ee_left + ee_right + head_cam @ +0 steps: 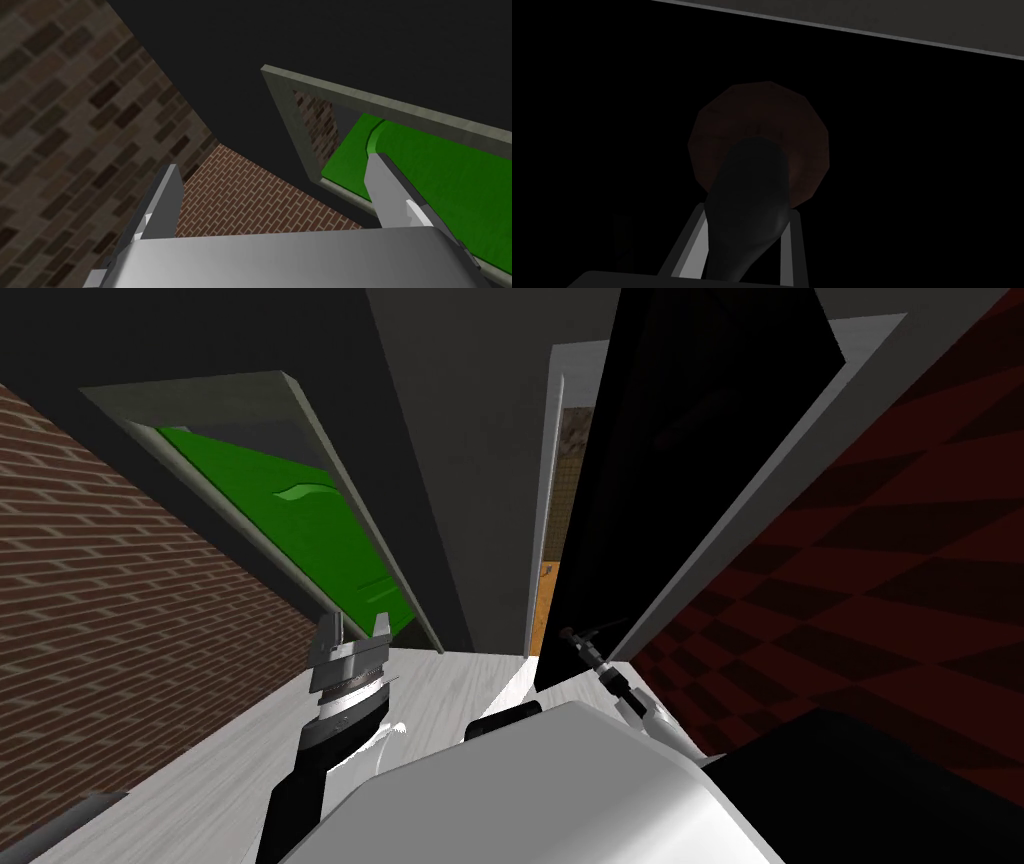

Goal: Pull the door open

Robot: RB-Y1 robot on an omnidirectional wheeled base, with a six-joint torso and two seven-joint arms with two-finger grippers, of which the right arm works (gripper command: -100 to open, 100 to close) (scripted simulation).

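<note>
A black door [690, 438] stands ajar, swung a little toward me from its pale frame [541, 488]. A narrow gap [562, 538] between door and frame shows another room. At the door's lower edge my right gripper [580, 639] is on the handle. In the right wrist view the dark lever handle [751, 195] runs between the fingers of my right gripper [744, 216], which press its sides. A dull reddish round rosette [762, 112] sits behind it on the door face. My left gripper [352, 630] hangs open and holds nothing, left of the doorway, with its fingers [167, 200] wide apart.
A brick wall [120, 588] runs along my left. A framed opening with a green panel [310, 518] lies beyond the left gripper. A dark red chequered wall [880, 568] stands close on the right. Pale floor [200, 768] stretches in front of me.
</note>
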